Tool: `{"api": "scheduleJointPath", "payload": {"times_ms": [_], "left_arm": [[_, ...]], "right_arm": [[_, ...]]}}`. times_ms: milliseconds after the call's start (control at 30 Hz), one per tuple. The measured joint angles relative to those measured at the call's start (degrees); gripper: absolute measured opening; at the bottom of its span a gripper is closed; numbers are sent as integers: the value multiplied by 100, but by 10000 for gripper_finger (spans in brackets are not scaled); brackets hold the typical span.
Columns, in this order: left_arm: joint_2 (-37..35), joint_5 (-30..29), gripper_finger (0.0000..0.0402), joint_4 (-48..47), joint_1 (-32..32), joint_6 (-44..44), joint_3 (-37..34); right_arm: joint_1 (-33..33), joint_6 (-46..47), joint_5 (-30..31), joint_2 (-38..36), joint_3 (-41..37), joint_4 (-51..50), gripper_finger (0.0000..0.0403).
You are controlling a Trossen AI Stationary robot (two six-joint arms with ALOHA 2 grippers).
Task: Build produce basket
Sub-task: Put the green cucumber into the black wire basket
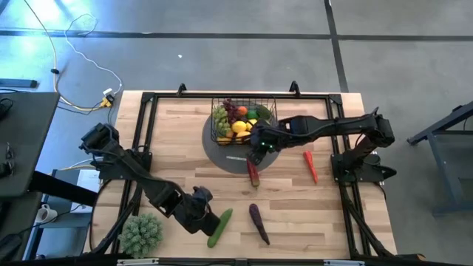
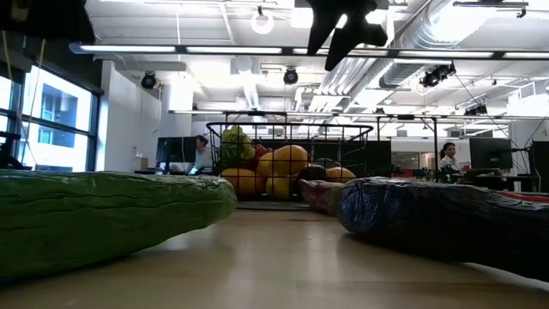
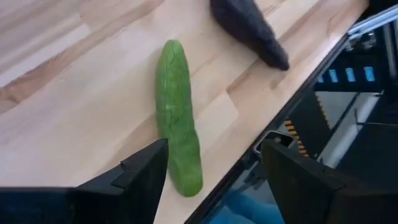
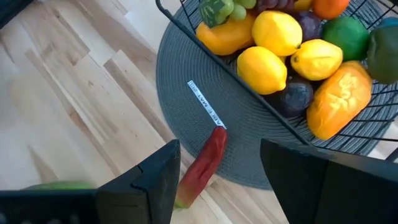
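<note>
- High view: the basket (image 1: 244, 122) is largely filled and sits on a grey mat (image 1: 222, 151); several pieces lie outside it.
- Left pincer (image 3: 214, 171), jaws apart and empty, hovers over the cucumber (image 3: 177, 115); next it must descend and close.
- Right pincer (image 4: 217, 171), also apart, hangs above a red chili (image 4: 200, 165) beside the basket.

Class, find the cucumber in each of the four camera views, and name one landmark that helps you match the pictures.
High view: cucumber near the front edge, beside the left gripper.
Low view: large, at the left.
Left wrist view: centre, ahead of the open fingers.
Right wrist view: only a green sliver, bottom left.
Shared landmark: the eggplant, right beside it.
</note>
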Motion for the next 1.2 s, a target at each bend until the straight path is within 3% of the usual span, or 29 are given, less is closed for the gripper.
{"api": "scheduleJointPath", "payload": {"times_ms": [333,633,1200], "left_arm": [[759,-212,245,335,-123,-10,-2],[1006,-381,245,660,-128,16,-2],[1427,-167,245,782,-167,79,-4]], "right_arm": [[89,107,125,2,0,-17,204],[87,240,130,2,0,-17,204],[87,361,296,2,0,-17,204]]}}
